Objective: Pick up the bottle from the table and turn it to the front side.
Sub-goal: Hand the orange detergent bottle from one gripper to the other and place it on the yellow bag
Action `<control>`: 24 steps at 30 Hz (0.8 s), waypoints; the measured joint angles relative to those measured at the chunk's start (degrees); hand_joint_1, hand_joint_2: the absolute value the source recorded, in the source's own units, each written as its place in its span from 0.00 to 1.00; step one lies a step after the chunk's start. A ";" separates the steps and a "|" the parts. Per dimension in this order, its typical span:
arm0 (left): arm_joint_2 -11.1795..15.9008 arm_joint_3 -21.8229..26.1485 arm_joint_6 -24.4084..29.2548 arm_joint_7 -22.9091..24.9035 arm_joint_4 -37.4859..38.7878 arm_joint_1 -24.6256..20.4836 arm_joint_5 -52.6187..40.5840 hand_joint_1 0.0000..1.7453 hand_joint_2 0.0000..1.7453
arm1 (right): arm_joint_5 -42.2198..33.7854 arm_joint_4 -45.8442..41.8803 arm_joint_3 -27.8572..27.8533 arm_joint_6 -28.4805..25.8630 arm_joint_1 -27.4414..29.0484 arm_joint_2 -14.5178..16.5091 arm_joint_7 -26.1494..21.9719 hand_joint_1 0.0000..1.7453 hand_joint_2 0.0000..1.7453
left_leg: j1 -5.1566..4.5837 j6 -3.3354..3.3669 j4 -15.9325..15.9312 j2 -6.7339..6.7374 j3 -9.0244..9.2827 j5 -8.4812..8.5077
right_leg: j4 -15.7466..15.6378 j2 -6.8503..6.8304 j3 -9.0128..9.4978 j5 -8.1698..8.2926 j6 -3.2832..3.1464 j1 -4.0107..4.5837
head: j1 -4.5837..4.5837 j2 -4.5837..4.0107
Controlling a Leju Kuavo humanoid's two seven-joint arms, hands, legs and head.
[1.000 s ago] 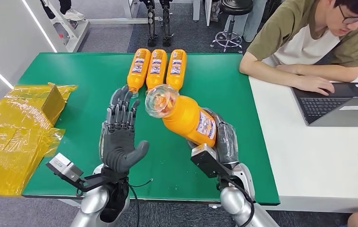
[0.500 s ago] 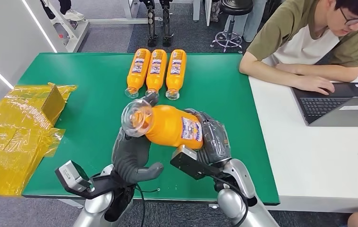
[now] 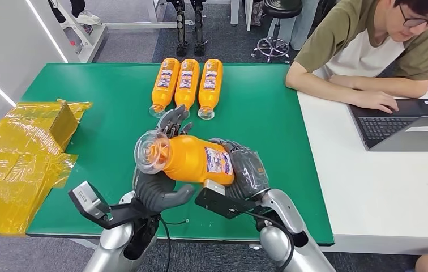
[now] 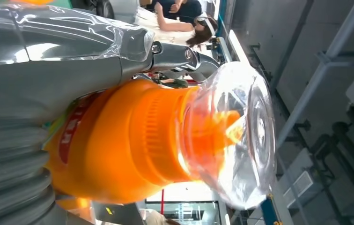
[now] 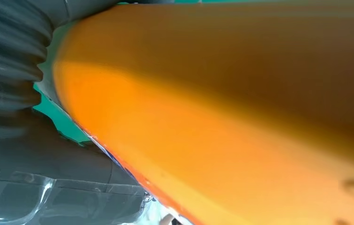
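An orange bottle [image 3: 192, 158] with a clear cap and a printed label lies sideways in the air above the green table [image 3: 98, 124], cap end toward my left. My right hand [image 3: 245, 170] grips its base end. My left hand [image 3: 158, 190] cups the neck end from below, thumb in front and fingers [image 3: 173, 120] curving up behind it. In the left wrist view the bottle [image 4: 133, 140] lies against the palm with the fingers running along it. The right wrist view shows the orange body [image 5: 236, 117] close against that hand.
Three more orange bottles [image 3: 186, 85] lie side by side at the table's far middle. Crumpled yellow bags [image 3: 19, 158] sit at the left edge. A person [image 3: 364, 51] works at a laptop [image 3: 404, 127] on the white table [image 3: 370, 187] to the right.
My right hand has swung the bottle leftward and lower, turning it more sideways. My left hand has moved under the neck end and its thumb and fingers are still open.
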 joint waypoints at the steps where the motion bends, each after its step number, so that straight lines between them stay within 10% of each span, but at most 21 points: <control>1: 0.00 0.10 0.51 0.04 0.15 -0.02 -0.28 0.00 1.00 | 0.01 0.03 0.24 0.63 0.00 -0.10 -0.09 1.00 1.00 | 0.00 0.00 0.00 0.00 0.00 0.00 | 0.00 0.00 0.00 0.00 0.00 0.00 | 0.00 0.00; 24: 0.03 0.20 10.97 -0.04 1.24 -0.02 -8.33 0.00 1.00 | 0.32 0.59 1.86 5.11 0.12 -1.60 0.22 1.00 1.00 | 0.00 0.00 0.00 0.05 -0.01 0.00 | 0.00 0.06 -0.03 0.00 0.00 0.00 | -0.01 0.00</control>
